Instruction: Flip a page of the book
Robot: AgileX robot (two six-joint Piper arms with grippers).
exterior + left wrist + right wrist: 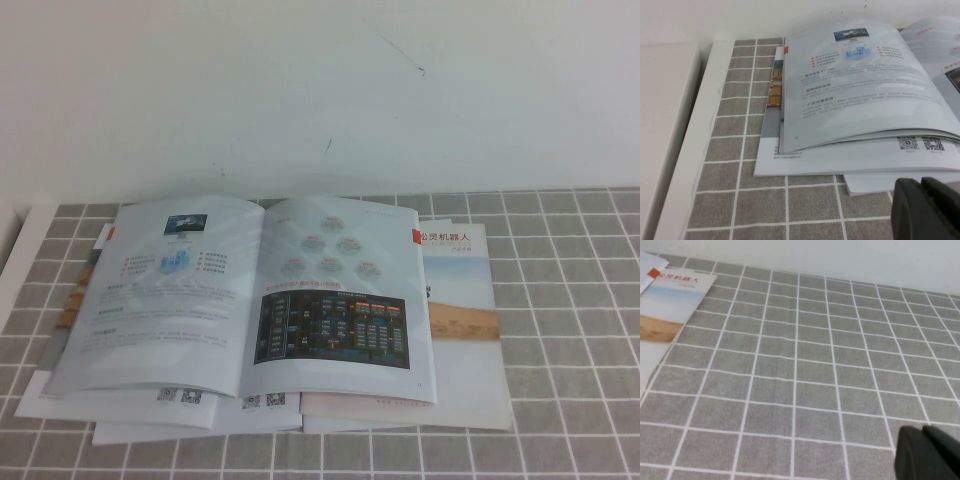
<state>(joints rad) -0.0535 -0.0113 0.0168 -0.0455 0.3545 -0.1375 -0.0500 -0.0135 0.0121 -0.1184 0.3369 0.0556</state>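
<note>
The book is laid open on top of a loose pile of other booklets on the grey tiled cloth. The page with the hexagon cluster and the dark screenshot lies flat as the right-hand leaf; the left-hand leaf, with a small picture and text, is bowed upward near the spine. Under the book's near edge, white booklets printed with QR codes are seen, and under its right edge a booklet with a red title and a tan band.

The left gripper is seen only in its wrist view, well above the cloth, with the pile's near edge just beyond its dark fingers; these appear pressed together. The right gripper is held over bare cloth, well apart from the red-titled booklet, which lies far ahead and to one side of it. Its fingers are closed, with nothing between them.
</note>
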